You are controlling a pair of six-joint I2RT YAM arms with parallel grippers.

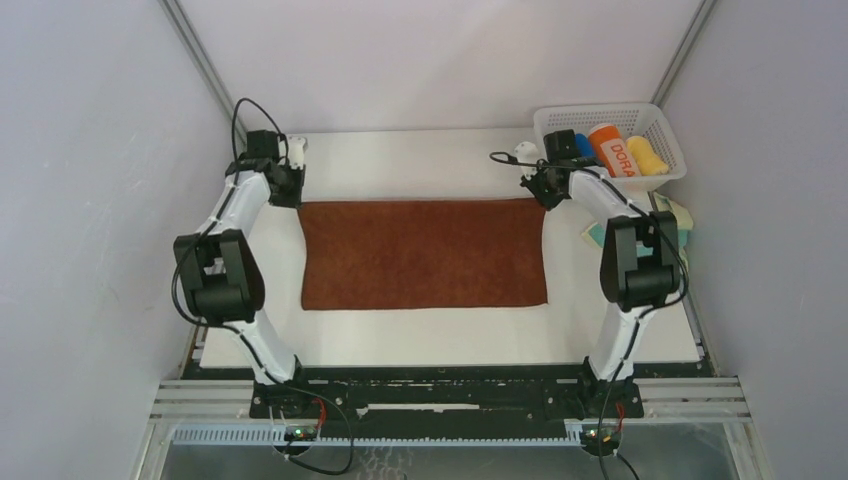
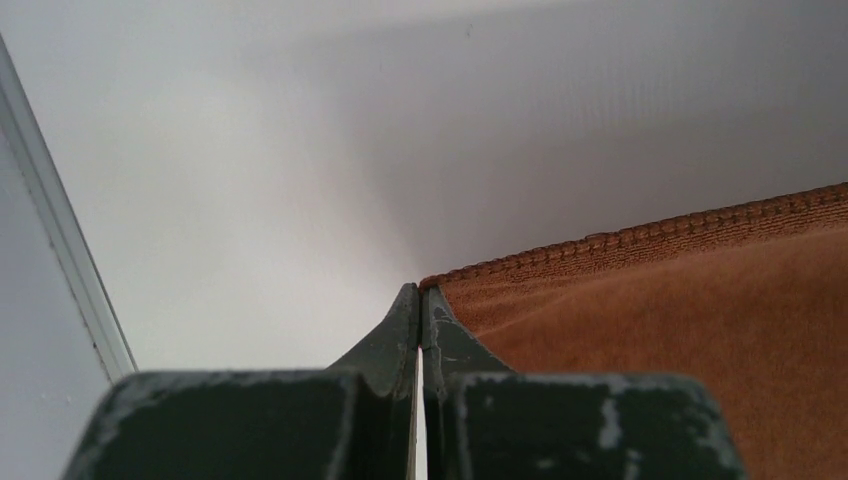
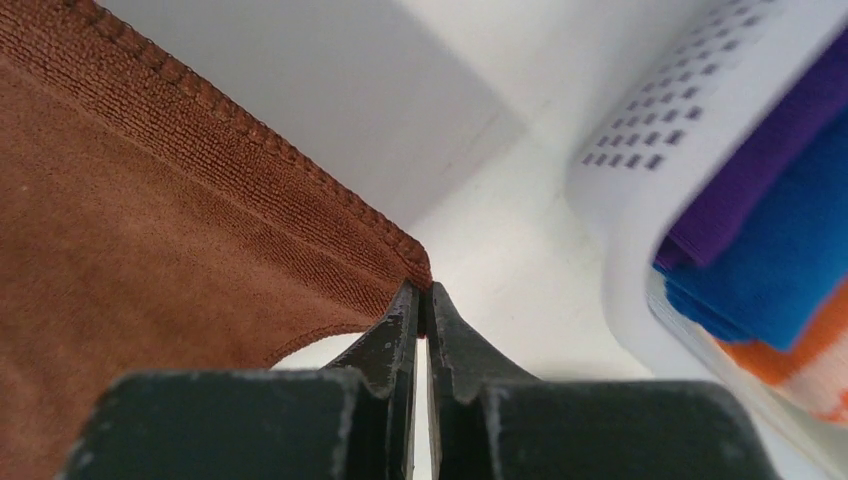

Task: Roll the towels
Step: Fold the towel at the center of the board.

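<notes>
The rust-brown towel (image 1: pixel 424 254) is spread flat, long side across, in the middle of the white table (image 1: pixel 420 160). Its far-left corner is met by the left gripper (image 2: pixel 420 300), whose jaws are pressed together. The corner appears to be pinched, though the tips hide it. The far-right corner is clamped in the closed right gripper (image 3: pixel 423 295) and raised slightly. The teal towel (image 1: pixel 684 215) is seen partly behind the right arm. "DORA" is lettered on an orange roll (image 1: pixel 612 150) in the white basket (image 1: pixel 560 118).
</notes>
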